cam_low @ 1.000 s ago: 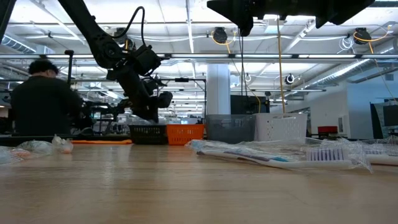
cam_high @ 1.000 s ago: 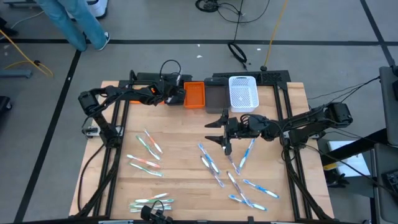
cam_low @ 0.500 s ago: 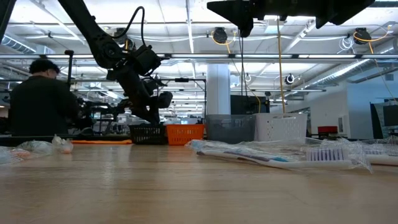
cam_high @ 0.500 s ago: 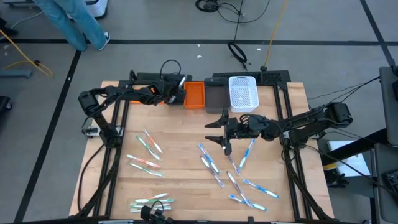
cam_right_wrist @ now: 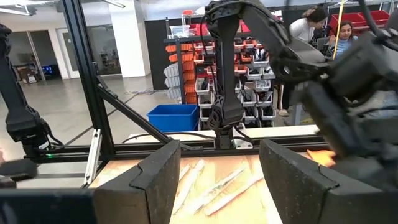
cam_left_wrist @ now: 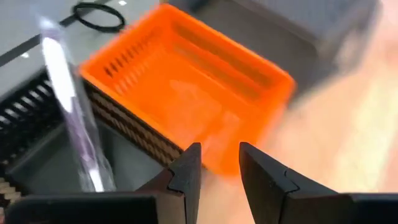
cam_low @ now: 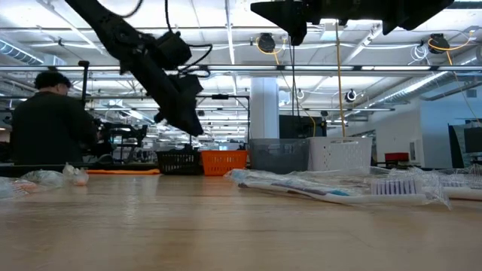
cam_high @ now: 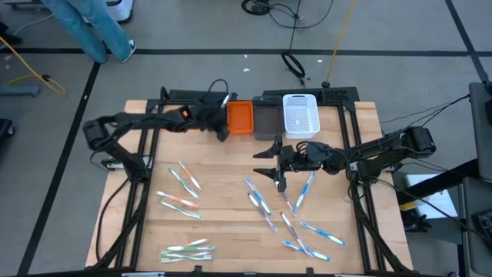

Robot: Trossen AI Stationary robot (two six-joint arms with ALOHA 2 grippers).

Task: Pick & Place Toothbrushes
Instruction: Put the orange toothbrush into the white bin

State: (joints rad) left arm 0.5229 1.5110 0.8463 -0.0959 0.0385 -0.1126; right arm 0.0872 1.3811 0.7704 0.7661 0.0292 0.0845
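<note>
- shifted since a second ago: left gripper [cam_left_wrist: 219, 148] off the black bin [cam_left_wrist: 25, 115] and slightly up beside the orange bin [cam_left_wrist: 186, 93]; elbow swung farther out to the left; right arm unmoved
- left fingers a narrow gap apart, nothing between them; one wrapped toothbrush [cam_left_wrist: 65, 93] leaning upright in the black bin
- judged step: drop-off just done, retreat from the bins under way
- right gripper [cam_right_wrist: 217, 152] spread wide and empty, hovering over mid-table high above the right-hand cluster of toothbrushes [cam_high: 296, 196]
- most of the task left: left cluster [cam_high: 178, 178], a near-edge bunch [cam_high: 188, 250] and the right cluster all flat on the table [cam_high: 223, 208]
- next move, as a judgement: back across to the left cluster, jaws opened wider, lowered square over a single brush; thin, wrapped sticks lying close together, so risk of pinching two or slipping off
- around: grey bin [cam_high: 267, 121] and white bin [cam_high: 300, 114] in the same row; black cable loop [cam_left_wrist: 98, 15] on the floor beyond; person [cam_low: 53, 113] in the room behind, clear of the table
- in the way: black frame rails along both table sides; nothing else between left gripper and its cluster
</note>
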